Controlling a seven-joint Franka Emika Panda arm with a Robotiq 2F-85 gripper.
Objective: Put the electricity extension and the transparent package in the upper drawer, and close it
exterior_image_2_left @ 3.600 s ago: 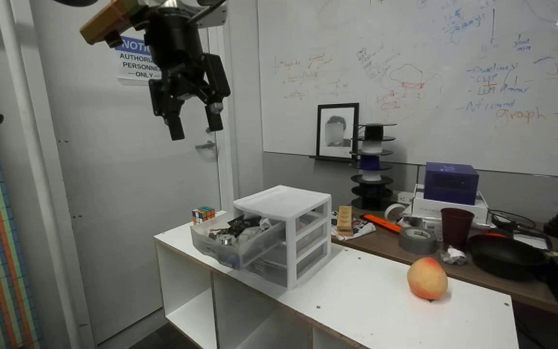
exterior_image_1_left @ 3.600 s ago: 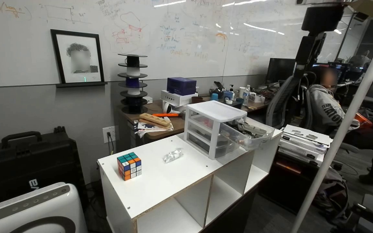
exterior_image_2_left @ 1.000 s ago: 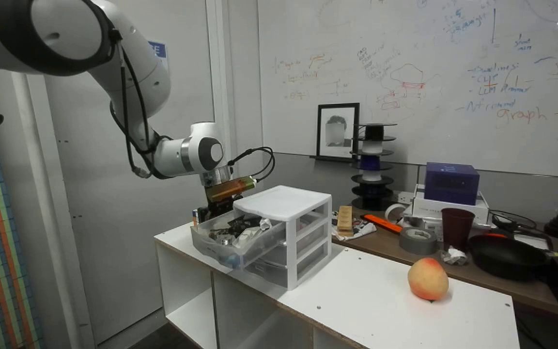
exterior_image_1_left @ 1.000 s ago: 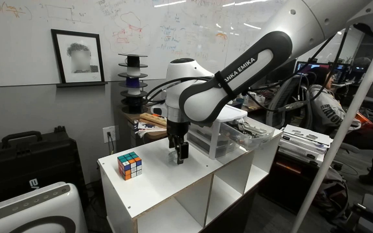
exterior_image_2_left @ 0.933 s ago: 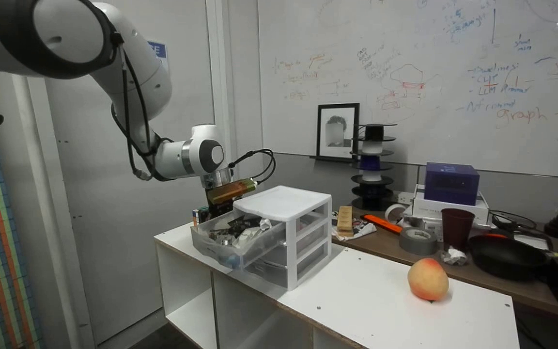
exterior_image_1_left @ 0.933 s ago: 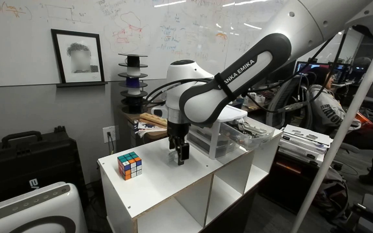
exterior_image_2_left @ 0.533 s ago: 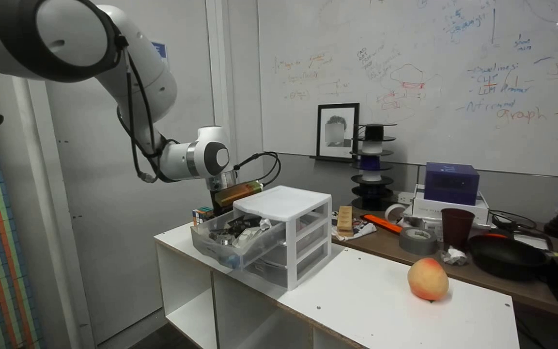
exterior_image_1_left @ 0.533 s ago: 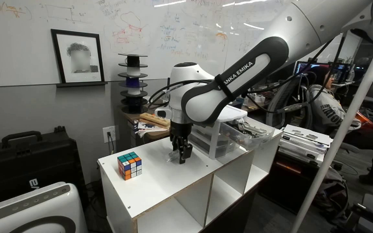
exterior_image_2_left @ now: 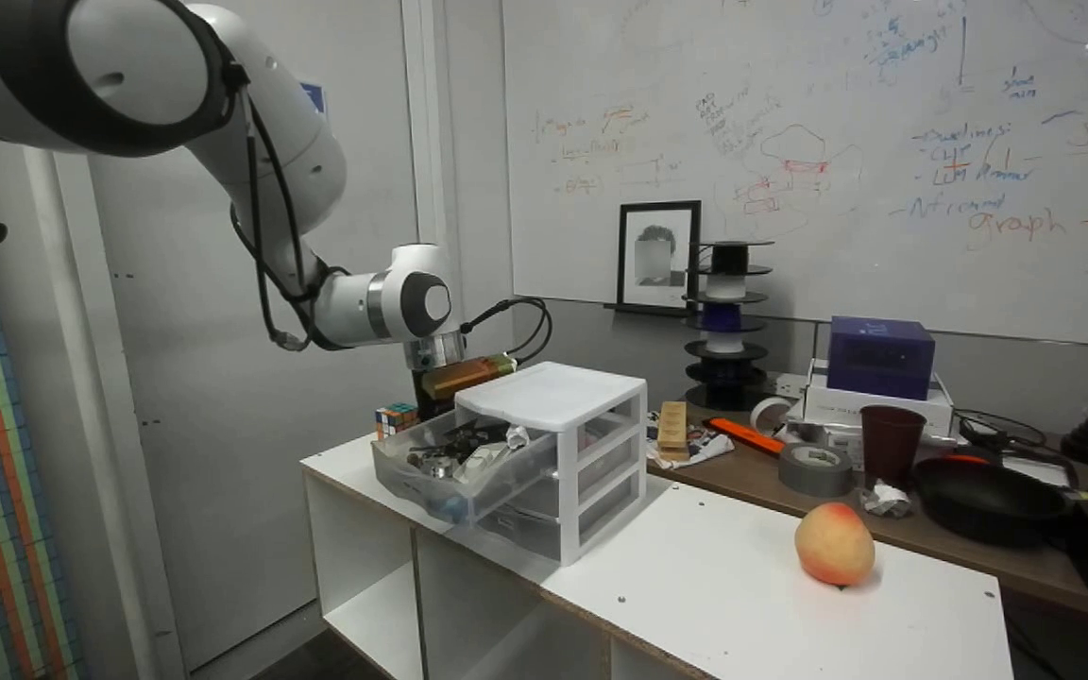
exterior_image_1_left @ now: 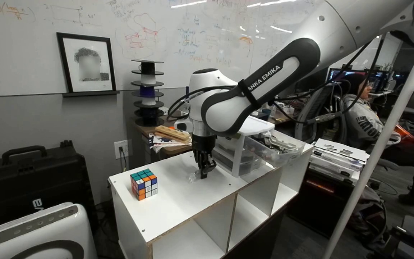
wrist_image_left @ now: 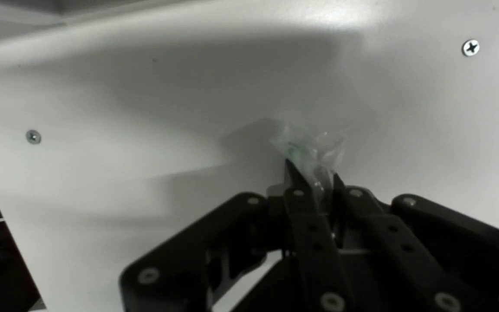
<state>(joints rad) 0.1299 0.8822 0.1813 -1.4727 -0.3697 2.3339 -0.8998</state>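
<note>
I'm looking at a white shelf unit (exterior_image_1_left: 173, 205), open compartments (exterior_image_1_left: 252, 210) below its flat top; on that top I have the puzzle cube (exterior_image_1_left: 144, 184) near one end, well apart from the white drawer unit (exterior_image_2_left: 568, 472), which stands upright with one corner just beside the edge; in an exterior view I also get a peach (exterior_image_2_left: 835, 544), on the drawer unit's opposite side from the cube; my wrist view shows screw heads (wrist_image_left: 470, 47) set in the top and grey shadows (wrist_image_left: 232, 73) lying across it
</note>
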